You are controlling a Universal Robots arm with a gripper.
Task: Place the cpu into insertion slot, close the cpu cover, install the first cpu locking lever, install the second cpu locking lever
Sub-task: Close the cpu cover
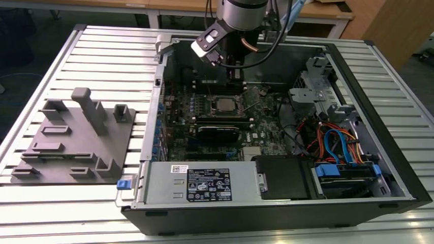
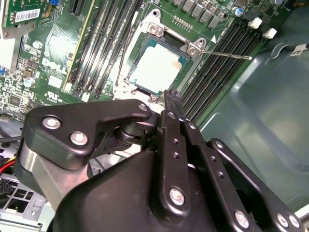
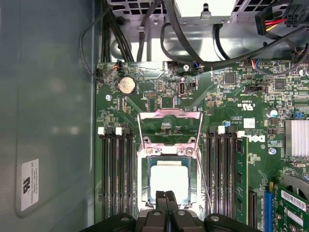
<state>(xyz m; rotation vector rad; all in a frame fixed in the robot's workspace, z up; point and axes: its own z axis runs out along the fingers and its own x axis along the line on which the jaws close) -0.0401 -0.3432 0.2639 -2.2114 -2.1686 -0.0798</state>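
While we are looking through both wrist views, we are seeing the gripper [image 3: 166, 195] [image 2: 170, 94] with its two black fingers pressed flat together, clasping nothing. Its tips are hanging over one edge of the cpu [image 3: 169, 178], and we cannot tell whether they are touching it. The cpu is lying seated in the insertion slot [image 3: 144, 181] near the middle of the motherboard [image 3: 159, 96], between two banks of memory slots [image 3: 118, 179]. Its pale silver-beige square top is glaring under the light, with a thin dark margin running round it. The first wrist view is giving us the cpu cover [image 3: 169, 114], a thin silver frame tilting up from the slot's edge opposite the fingertips, with green board showing through its window. The second wrist view is showing a thin metal lever [image 2: 227, 53] sticking out sideways from the slot's corner. The exterior view is giving us the wider setting: the arm [image 1: 241, 15] is reaching down into the open computer case [image 1: 271, 218] on the slatted table [image 1: 61, 213], and a grey fixture block [image 1: 74, 147] is sitting near the table's edge at the exterior view's left.
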